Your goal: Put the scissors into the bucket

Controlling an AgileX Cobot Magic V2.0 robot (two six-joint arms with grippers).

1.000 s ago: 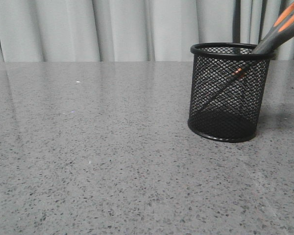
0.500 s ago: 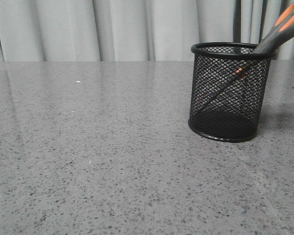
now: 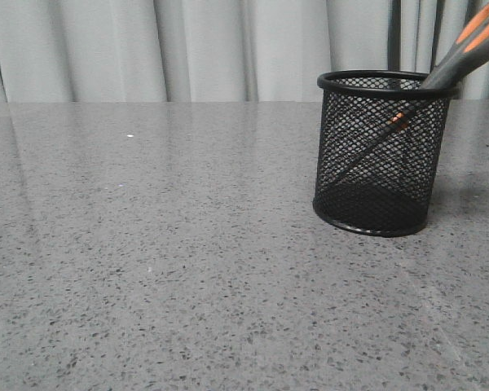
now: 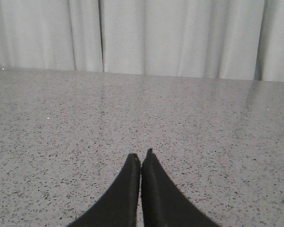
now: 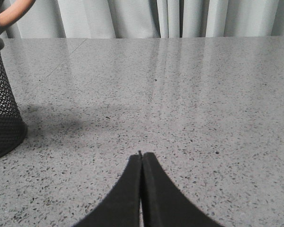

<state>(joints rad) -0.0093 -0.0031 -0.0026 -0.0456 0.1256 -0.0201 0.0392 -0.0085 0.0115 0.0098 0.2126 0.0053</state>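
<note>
Nearest in each wrist view are the tools. The left tool [image 4: 141,158] is clenched with nothing between its fingers, tips pressed together over bare desk [image 4: 61,142]. The right tool [image 5: 141,156] is likewise clenched and empty, pointing across the desk with the bucket [image 5: 2,113] off to one side of its view and well apart from the tips.

Mid-field, front view: the bucket [image 3: 381,155] stands upright on the desk, toward the robot's right. The scissors [image 3: 440,73] are inside it, blades down and visible through the mesh running diagonally toward the base, the orange pivot spot just below the rim. The handles lean over the rim on the right side and project up and out. Neither tool appears in the front view.

Judgement: the placement looks complete, with both tools withdrawn. The step in hand is only to retire cleanly; any arm motion should keep well clear of the projecting handles, since a knock there could tip the light mesh bucket.

Far field: pale curtain behind the desk edge.

Comparison with the earlier front views: bucket position, scissors' lean and handle position are unchanged; no movement detected.
</note>
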